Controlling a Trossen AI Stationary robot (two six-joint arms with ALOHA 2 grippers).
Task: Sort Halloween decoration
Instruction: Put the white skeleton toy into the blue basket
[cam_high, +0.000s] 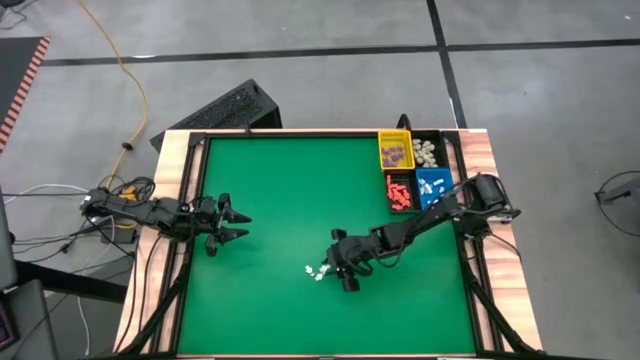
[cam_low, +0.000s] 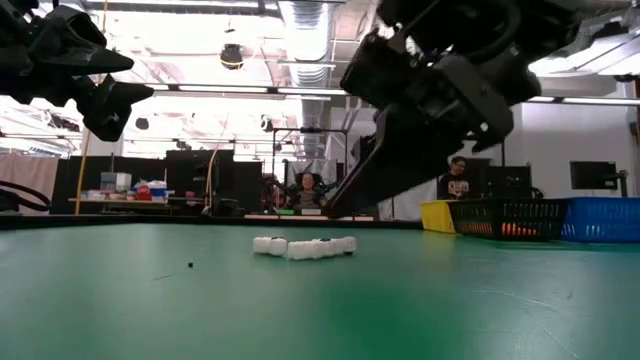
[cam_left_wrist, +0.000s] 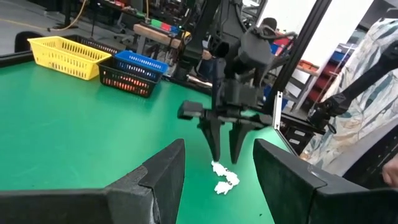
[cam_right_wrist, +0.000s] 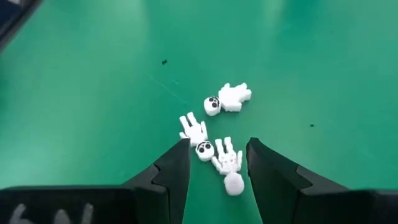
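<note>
The right hand (cam_right_wrist: 217, 165) hangs low over the green table (cam_high: 280, 200), its two dark fingers (cam_right_wrist: 171, 168) parted and straddling a small cluster of cream-white skeleton trinkets (cam_right_wrist: 214, 134) without gripping any (three lie loose, one between the fingertips). The cluster sits near the table's middle, well apart from the bins. At the far right corner stand the yellow bin (cam_high: 395, 150), black bin (cam_high: 400, 190) and blue bin (cam_high: 432, 185), holding purple, orange-red and white pieces. The left hand (cam_high: 238, 226) waits open and empty near the left edge.
</note>
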